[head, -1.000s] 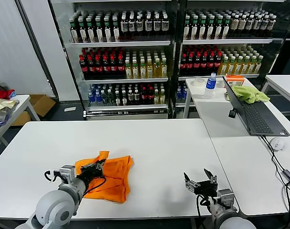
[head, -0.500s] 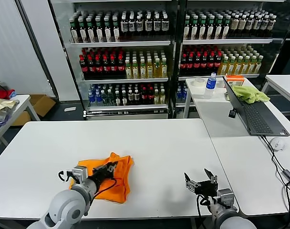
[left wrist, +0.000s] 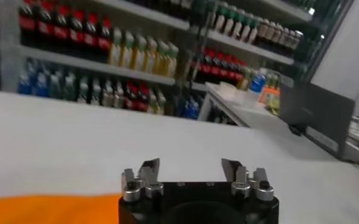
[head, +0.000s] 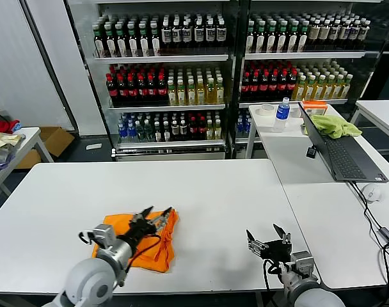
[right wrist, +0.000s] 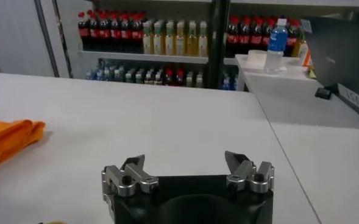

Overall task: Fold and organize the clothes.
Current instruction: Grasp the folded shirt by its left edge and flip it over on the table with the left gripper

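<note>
Hovering over the orange T-shirt (head: 140,242), the left pincer (head: 157,214) is seen low in the frame, left of the middle, with its jaws spread apart and nothing held. The shirt is lying folded on the white bench (head: 214,192), just under and behind this pincer, its long side running toward the frame's bottom. The right pincer (head: 268,234) is parked open, well apart on the right, so the left arm is judged nearer.
</note>
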Controlling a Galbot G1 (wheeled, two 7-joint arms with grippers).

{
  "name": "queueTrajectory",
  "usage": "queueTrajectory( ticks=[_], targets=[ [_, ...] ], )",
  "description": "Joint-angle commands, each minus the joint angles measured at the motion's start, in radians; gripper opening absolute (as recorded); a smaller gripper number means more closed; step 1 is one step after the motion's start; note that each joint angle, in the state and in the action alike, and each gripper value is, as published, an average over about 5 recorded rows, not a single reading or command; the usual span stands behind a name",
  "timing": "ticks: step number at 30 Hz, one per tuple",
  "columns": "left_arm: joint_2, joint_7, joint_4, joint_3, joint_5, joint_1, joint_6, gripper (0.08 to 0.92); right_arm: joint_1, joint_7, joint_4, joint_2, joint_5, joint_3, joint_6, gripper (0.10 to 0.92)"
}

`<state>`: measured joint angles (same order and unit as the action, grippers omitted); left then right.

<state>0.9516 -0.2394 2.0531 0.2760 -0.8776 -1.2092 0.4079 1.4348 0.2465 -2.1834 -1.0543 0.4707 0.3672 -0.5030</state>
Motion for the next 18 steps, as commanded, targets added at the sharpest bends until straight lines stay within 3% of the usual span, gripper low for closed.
queueTrajectory(
  ticks=[1, 5, 18],
  targets=[
    [-0.107, 0.063, -0.149, 0.287, 0.175, -0.19, -0.065, 0.732, -0.017, -0.002, -0.001, -0.004, -0.001, -0.002, 0.003, 0.823],
    [-0.065, 0.043, -0.194, 0.293, 0.212, -0.25, -0.074, 0.809, -0.013, -0.001, -0.001, -0.009, -0.003, 0.0, 0.003, 0.823],
    [-0.027, 0.023, -0.196, 0.272, 0.103, -0.227, -0.08, 0.823, 0.01, 0.001, -0.022, -0.015, -0.016, -0.002, 0.002, 0.823]
  ],
)
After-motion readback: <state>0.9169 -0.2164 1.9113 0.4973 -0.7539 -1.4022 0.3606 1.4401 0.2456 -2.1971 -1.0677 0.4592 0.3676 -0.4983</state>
